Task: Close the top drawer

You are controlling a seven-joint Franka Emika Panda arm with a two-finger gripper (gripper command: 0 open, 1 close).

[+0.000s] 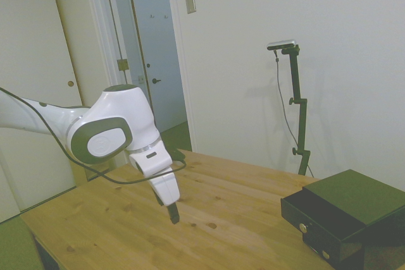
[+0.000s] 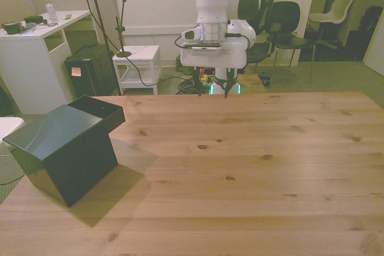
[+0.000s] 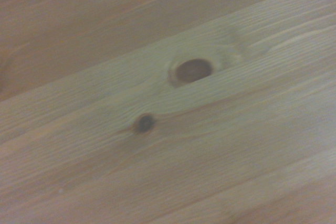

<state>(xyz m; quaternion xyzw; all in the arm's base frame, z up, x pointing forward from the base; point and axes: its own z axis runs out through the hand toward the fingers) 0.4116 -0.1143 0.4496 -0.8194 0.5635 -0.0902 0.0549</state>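
Wooden desk [image 2: 252, 166], pine planks with dark knots; wrist view shows blurred grain and two knots [image 3: 192, 70]. Front view, upper left: white side desk [image 2: 30, 58] with bottle [image 2: 51, 11]; small white stool-table [image 2: 137, 58] beside black cabinet [image 2: 87, 70]. Upper right: black chair [image 2: 287, 22], white chair [image 2: 336, 10]. Side view, upper left: open doorway, white door [image 1: 155, 61] beyond, wall plate [image 1: 190, 2] above.

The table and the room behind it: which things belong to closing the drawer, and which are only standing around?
For the job:
- top drawer, pulled out of the black box
- pincer, open, away from it

Only standing around:
- white desk
- white stool
- chairs
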